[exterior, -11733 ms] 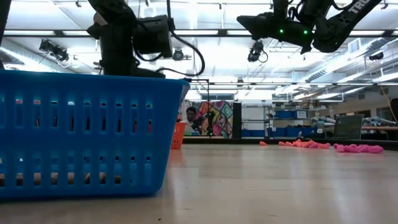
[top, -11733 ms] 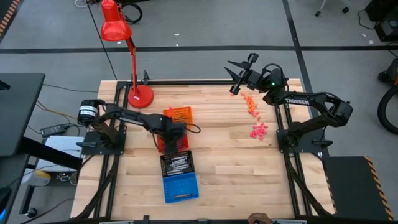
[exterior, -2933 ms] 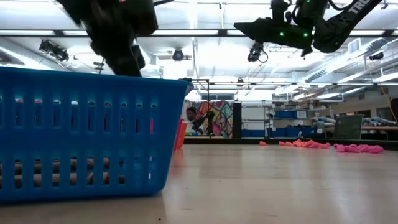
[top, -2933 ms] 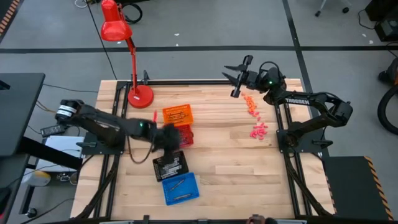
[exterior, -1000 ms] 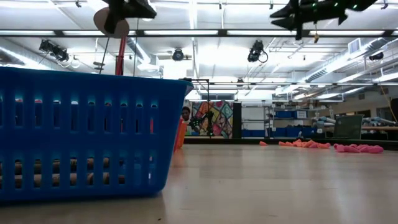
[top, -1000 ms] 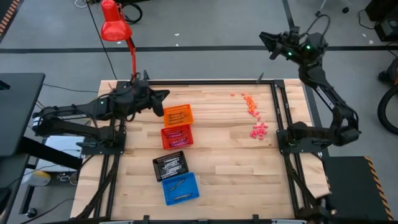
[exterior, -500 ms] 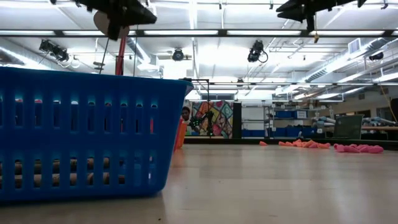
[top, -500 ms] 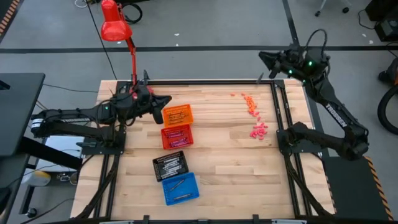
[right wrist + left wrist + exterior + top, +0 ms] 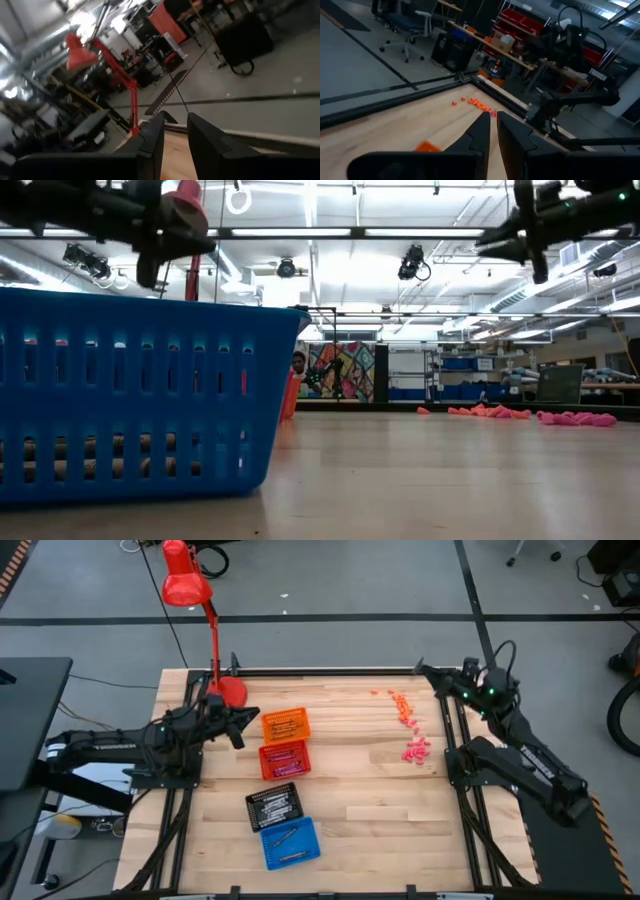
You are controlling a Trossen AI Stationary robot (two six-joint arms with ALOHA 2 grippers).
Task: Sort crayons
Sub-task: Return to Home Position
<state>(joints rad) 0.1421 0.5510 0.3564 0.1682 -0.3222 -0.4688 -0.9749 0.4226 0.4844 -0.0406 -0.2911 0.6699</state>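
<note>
At the left rear of the pale wooden counter [image 9: 360, 810], the left end effector [image 9: 493, 116] is held above the boards. Its two dark fingers are drawn almost together, with only a thin slit between them and nothing pinched. It is pointed toward the shallow orange slotted plastic tray [image 9: 285, 724], which lies just beside it. The arm behind it is folded back out past the counter's left edge, a posture judged to belong to parking rather than picking.

A column is formed by the trays toward the front. The red slotted plastic tray [image 9: 284, 759] lies against the orange one, followed by the black tray [image 9: 274, 805] with pale sticks in it. Last comes the blue slotted plastic tray [image 9: 270, 840], in which two brown crayons [image 9: 288, 856] are seen lying. The trays are presumably kept close together so that each colour can be dropped with a short reach of the left arm.

The right end effector [image 9: 175, 118] is held at the counter's right rear corner, its fingers likewise close together and empty. It is aimed along the rear edge toward the tall red desk lamp [image 9: 80, 52], with its arm folded back outside the right edge.

Near it lie the unsorted pieces: a strip of small orange crayons [image 9: 402, 708] and, just in front of that, a cluster of pink crayons [image 9: 416, 749]. Both are well apart from the trays, so the sorting is judged unfinished.

Pale lettering is visible on a link of the right arm, but it cannot be read, and no other label is legible.
</note>
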